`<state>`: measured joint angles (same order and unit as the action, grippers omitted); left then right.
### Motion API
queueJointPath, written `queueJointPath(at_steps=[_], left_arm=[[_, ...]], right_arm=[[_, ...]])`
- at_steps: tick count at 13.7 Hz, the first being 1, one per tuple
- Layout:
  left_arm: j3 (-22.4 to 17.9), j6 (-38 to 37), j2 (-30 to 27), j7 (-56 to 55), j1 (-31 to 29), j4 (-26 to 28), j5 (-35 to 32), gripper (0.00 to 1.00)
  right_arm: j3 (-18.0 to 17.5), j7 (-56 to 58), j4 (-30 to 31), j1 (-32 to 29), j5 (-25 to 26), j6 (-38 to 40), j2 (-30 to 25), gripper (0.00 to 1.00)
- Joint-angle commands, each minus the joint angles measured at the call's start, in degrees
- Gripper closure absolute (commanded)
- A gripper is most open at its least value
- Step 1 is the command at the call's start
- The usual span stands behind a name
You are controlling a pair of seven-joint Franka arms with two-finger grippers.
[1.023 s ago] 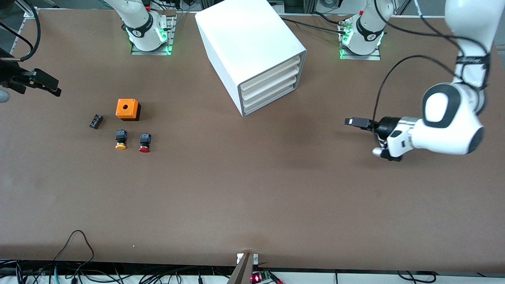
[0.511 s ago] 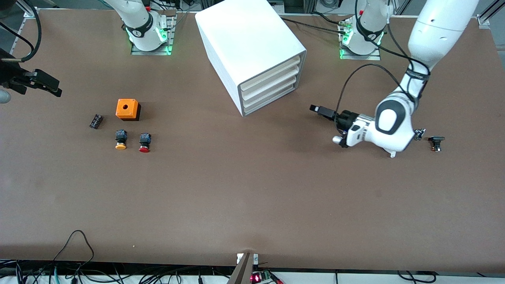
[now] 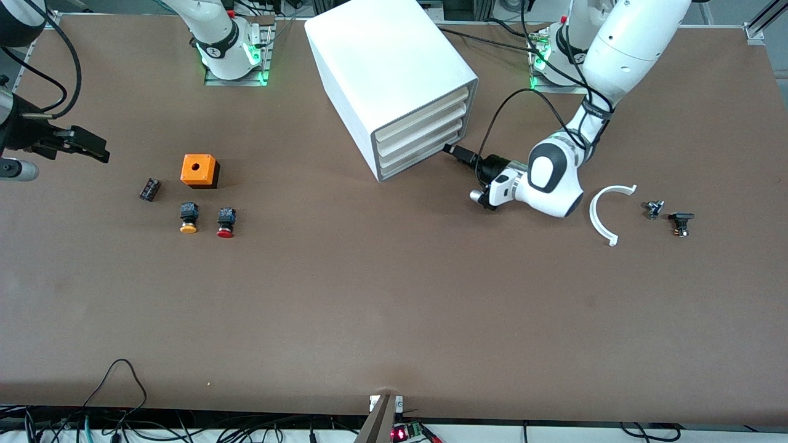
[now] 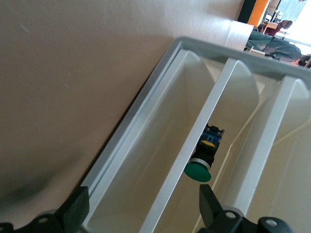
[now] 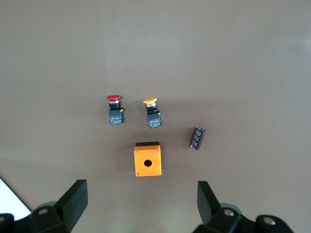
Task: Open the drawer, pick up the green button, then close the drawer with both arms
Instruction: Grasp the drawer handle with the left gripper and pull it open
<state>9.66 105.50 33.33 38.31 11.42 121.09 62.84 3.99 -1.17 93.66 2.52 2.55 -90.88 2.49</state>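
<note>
The left gripper [image 3: 454, 149], fingers wide, has been brought to the closed drawer [image 3: 420, 153]; the button [image 4: 203, 159] is seen inside. The right gripper [image 3: 92, 147], fingers wide, waits.

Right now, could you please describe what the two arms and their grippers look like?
Both arms are glossy white with rounded links and black joint rings. The left arm trails looping black cables, as does the right arm. The left gripper and right gripper have black fingers. Bases glow green.
</note>
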Motion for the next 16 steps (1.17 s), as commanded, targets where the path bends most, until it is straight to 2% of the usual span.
queueJointPath(at_steps=[1,3,7,8,9,11,14,16], left_arm=[[1.05,0.85,-1.43,1.86,-0.09,3.53,2.99,0.02],[2.29,1.28,-1.43,1.86,-0.09,5.2,5.09,0.05],[7.99,8.22,-2.3,1.95,-0.09,7.05,7.03,0.37],[8.0,8.58,-2.3,1.95,-0.09,6.97,7.03,0.58],[8.0,8.75,-2.39,1.95,-0.09,6.97,6.86,1.0],[7.57,8.84,-3.0,1.77,-0.78,6.79,6.07,1.0],[3.36,8.84,-4.58,1.77,-3.24,5.92,3.1,1.0],[0.98,8.84,-5.12,1.95,-5.79,2.85,1.07,1.0]], right_arm=[[0.06,0.38,-1.29,0.2,-0.97,0.88,0.32,0.0],[0.06,0.47,-1.2,0.38,-0.97,0.88,0.32,0.0],[-0.03,-0.41,-1.11,1.78,-0.97,0.01,1.63,0.0],[0.05,-0.41,-1.2,1.96,-0.97,-0.08,2.33,0.0],[0.06,-0.06,-1.2,2.22,-0.97,-0.26,3.04,0.0],[-0.03,-0.06,-1.2,3.62,-1.06,-0.35,4.27,0.0],[-0.03,0.12,-1.29,6.43,-1.06,-0.52,5.68,0.0],[-0.03,0.12,-1.81,8.11,-1.06,-2.79,7.26,0.0]])
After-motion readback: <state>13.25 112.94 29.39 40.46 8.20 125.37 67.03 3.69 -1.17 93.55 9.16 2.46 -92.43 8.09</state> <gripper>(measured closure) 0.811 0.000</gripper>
